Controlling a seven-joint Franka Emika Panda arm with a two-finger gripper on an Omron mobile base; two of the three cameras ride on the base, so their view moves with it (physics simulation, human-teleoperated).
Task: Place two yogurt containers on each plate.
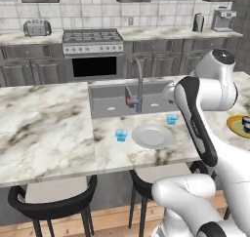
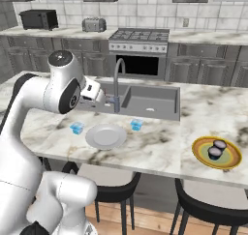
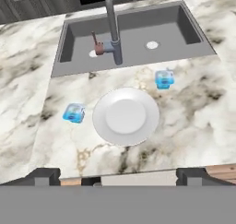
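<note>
Wide-spread jaws hover above the grey-white plate point(image 3: 125, 116), a blue yogurt cup point(image 3: 73, 113) beside it.

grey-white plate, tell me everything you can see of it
The grey-white plate is round, plain and glossy like glazed ceramic, with a broad sloping rim around a flat centre. It lies level on the marble counter, just in front of the sink, and nothing sits on it. One light blue yogurt cup stands on the counter to one side and another to the other; neither touches the plate.
</note>
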